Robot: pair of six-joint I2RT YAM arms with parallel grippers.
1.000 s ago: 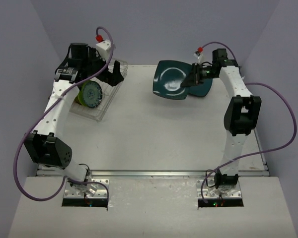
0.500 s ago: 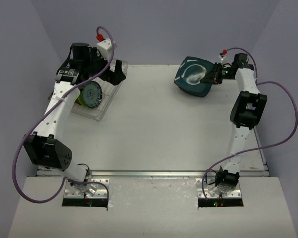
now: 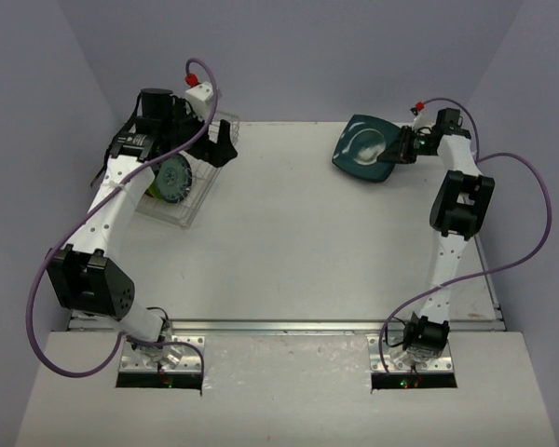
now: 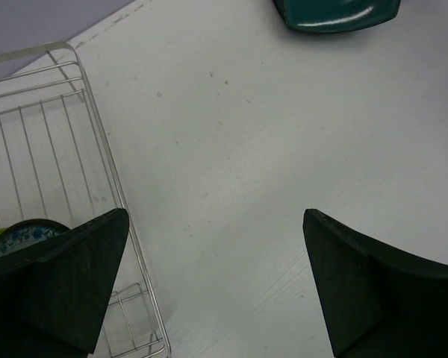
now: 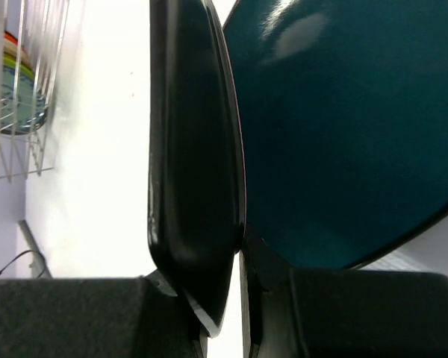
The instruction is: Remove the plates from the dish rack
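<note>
Rightward and toward the far edge, the right arm is carrying the dark teal plate (image 3: 363,149), which a second ago was hanging nearer the middle of the table (image 3: 289,251) and is now lying flatter and lower over the far right corner. The right gripper (image 3: 398,146) is pinching this plate by its rim; the wrist view shows it edge-on above another teal plate, with the jaws nearly together on the thin edge. Whether the plate's underside is already touching the table cannot be told from above.

The left gripper (image 3: 221,142) is hovering with its jaws spread wide and nothing between them, beside the far right corner of the dish rack (image 3: 194,207). In its own view the left gripper (image 4: 215,224) is straddling the rack's wire rim (image 4: 97,134), one finger over the basket, the other over bare table.

As for progress, two plates are out of the rack, one already set down and one not yet released. Several are standing in the rack: a patterned teal plate (image 3: 174,177), a lime green plate (image 3: 153,186) behind it, and a sliver of orange-red (image 5: 1,37) in the right wrist view. Most of the unloading therefore appears to be left, judging by how things lie.
</note>
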